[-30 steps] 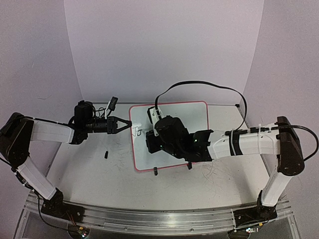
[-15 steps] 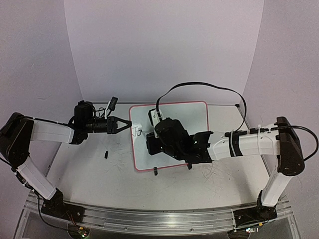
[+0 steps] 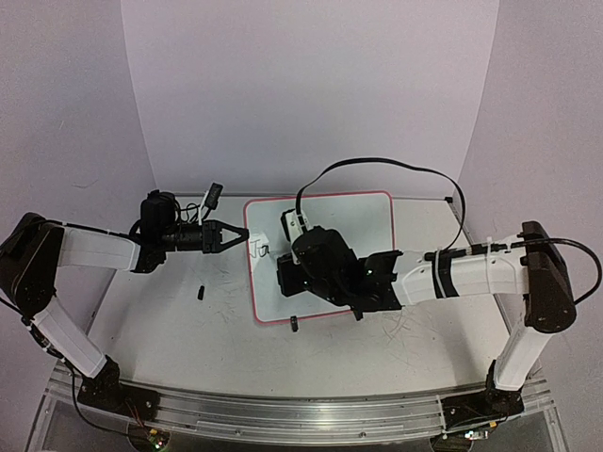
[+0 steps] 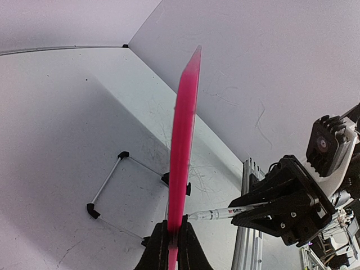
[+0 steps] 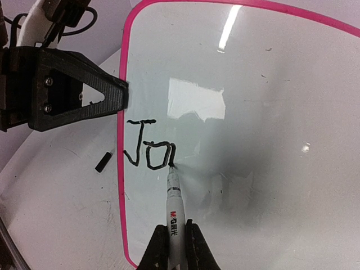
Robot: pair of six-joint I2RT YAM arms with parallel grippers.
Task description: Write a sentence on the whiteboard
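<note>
The whiteboard, white with a pink rim, is held up above the table. My left gripper is shut on its left edge. In the left wrist view the board shows edge-on as a pink strip between my fingers. My right gripper is shut on a white marker. The marker's black tip touches the board at the end of the black writing "Jo" plus one upright stroke. In the top view the right gripper hovers over the board's left part.
A small black marker cap lies on the table left of the board, also in the right wrist view. Two black clip feet stick out at the board's near edge. A black cable arcs above the right arm.
The writing has grown: the "o" and a further stroke were added after the "J". The right gripper shifted slightly with the marker. The left gripper has not moved.
</note>
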